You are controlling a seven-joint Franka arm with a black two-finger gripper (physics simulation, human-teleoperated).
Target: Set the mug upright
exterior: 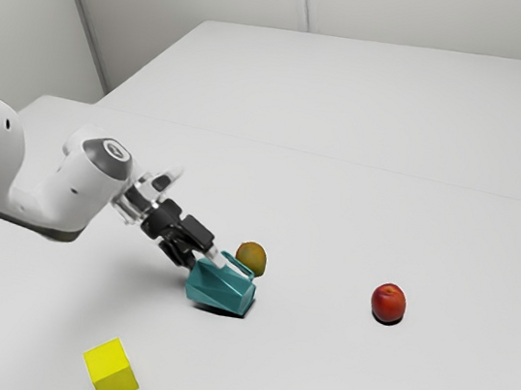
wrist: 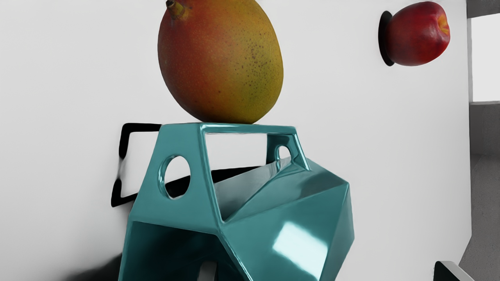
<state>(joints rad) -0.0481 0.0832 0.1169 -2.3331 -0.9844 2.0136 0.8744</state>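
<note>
- Evidently the jaws stand wide apart and have hold of nothing: one fingertip (wrist: pixel 208 272) reaches into the mug's open mouth, while the other fingertip (wrist: pixel 449 271) is outside, clear of the outer wall. The approach looks done, the grasp not yet.
- Right at the jaws lies the mug (exterior: pixel 219 288), tipped on its side, its mouth facing them. The main part of the job, getting it upright, is all to come.
- I judge the step in hand to be lining up on the mug's side wall. Left to do: close on that wall, turn the mug until its base faces down, set it on the table (exterior: pixel 292 376), let go and back off.
- Beyond the mug's body, the handle (wrist: pixel 183 140) points toward the mango (wrist: pixel 222 62), which sits just beside it; whether they touch I cannot tell. Turning the mug could knock the fruit, so drawing it a little away first seems wise.
- Farther off, apart from the mug, is the yellow block (exterior: pixel 111 371), toward the exterior view's bottom edge. It needs no handling.
- Well away, toward the exterior view's right, rests the red apple (wrist: pixel 418 35), out of the way of the remaining work.
</note>
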